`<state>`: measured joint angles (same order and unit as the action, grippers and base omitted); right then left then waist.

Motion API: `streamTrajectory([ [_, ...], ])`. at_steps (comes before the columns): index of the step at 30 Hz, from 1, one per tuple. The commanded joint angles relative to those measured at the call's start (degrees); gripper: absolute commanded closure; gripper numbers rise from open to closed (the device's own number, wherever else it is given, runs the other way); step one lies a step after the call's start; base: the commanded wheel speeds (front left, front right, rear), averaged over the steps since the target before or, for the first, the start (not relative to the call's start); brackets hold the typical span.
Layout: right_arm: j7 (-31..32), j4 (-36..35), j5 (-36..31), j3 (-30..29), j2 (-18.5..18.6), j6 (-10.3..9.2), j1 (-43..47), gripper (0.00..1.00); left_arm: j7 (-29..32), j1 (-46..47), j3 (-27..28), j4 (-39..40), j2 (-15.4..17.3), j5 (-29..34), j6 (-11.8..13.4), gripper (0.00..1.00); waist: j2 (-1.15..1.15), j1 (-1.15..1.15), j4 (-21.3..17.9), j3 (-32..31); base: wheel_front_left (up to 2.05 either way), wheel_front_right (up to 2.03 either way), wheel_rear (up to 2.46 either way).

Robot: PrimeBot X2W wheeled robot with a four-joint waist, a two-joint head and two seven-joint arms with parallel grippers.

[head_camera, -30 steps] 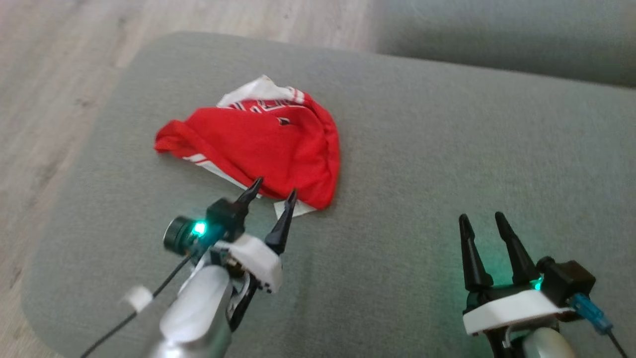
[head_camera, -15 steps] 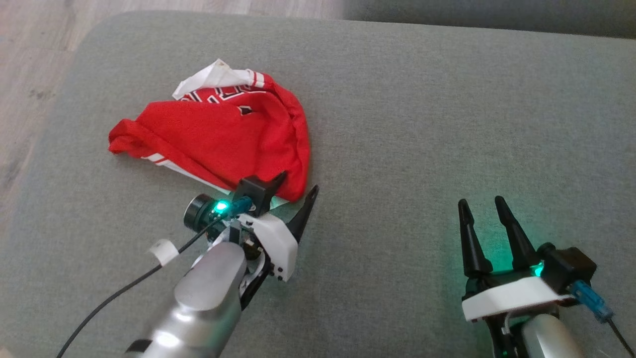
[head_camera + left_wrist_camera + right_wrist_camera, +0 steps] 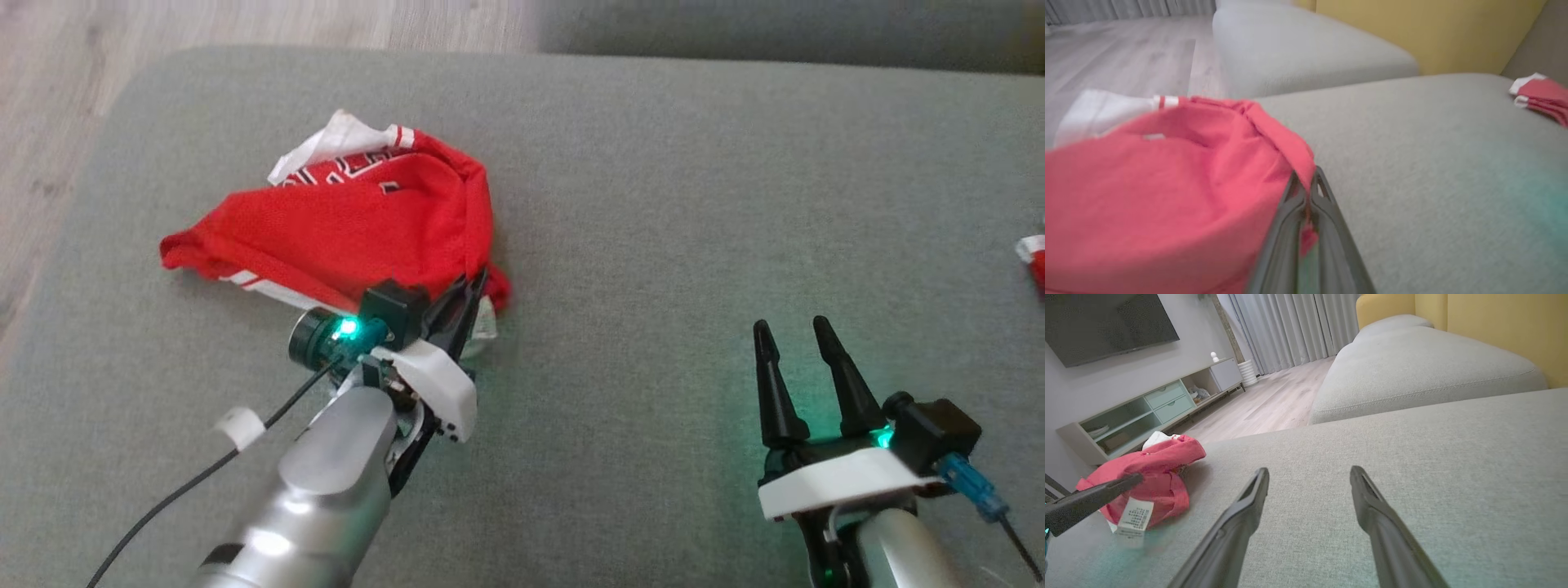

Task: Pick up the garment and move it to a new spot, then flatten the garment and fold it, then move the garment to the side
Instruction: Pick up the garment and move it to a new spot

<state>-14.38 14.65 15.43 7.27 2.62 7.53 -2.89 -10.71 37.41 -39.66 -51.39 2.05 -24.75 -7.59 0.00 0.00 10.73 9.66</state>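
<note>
At the tips of the left gripper (image 3: 472, 282), a fold of the garment (image 3: 351, 229) is pinched: in the left wrist view the two dark fingers are seen pressed together, with a sliver of red cloth caught between them. The hold is taken at the near right hem of the red-and-white heap, just beside the white care label (image 3: 1135, 516), which is noted hanging close to the fingers in the right wrist view. Ahead and to the left of those tips, the rest of the garment is heaped in a crumpled mound on the grey cushion (image 3: 653, 204), with a white striped edge turned up at its far side. No part of the cloth is observed clear of the cushion, so the lift is judged not yet begun. The right gripper (image 3: 792, 327) is found with its fingers parted and nothing between them. It is held over bare cushion, well apart from the garment, which lies off to its left. A second red-and-white item (image 3: 1541, 96), apparently folded, is recorded far to the right of the left gripper's tips; its kind cannot be confirmed. As to progress, only the grasp of the first step is assessed as made. Lifting and carrying to a new spot, flattening, folding and the final move aside are all judged outstanding. A hold on a single hem is considered likely to let the cloth trail when raised.
</note>
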Motion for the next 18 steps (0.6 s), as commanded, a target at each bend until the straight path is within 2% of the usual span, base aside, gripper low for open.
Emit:
streamTrajectory([
  [1, -0.62, -1.43, 0.57, 1.58, 0.26, -0.04, -0.81, 0.0, -2.19, 3.11, 1.37, 3.12, 0.83, -0.66, 0.11, 1.0, 0.0, 0.0, -1.12, -2.39, 0.0, 0.0, 0.0],
  [7, -0.62, -1.05, 1.54, 2.04, 0.26, -0.04, -0.04, 0.0, -3.8, 3.22, 2.26, 10.16, 0.83, -4.48, 0.67, 1.0, 0.0, 0.0, -3.68, -5.71, 0.0, 0.0, 0.0],
  [12, -0.62, -1.07, 2.4, 4.03, 0.26, -0.04, -0.3, 0.0, -4.09, 4.91, 0.2, 17.63, 0.83, -8.41, 4.12, 1.0, 0.0, 0.0, -8.2, -6.68, 0.0, 0.0, 0.0],
  [18, -0.62, -1.39, 3.31, 6.22, 0.26, -0.04, -1.51, 0.0, -4.2, 8.73, -3.98, 22.39, 0.83, -11.25, 8.15, 1.0, 0.0, 0.0, -15.36, -4.94, 0.0, 0.0, 0.0],
])
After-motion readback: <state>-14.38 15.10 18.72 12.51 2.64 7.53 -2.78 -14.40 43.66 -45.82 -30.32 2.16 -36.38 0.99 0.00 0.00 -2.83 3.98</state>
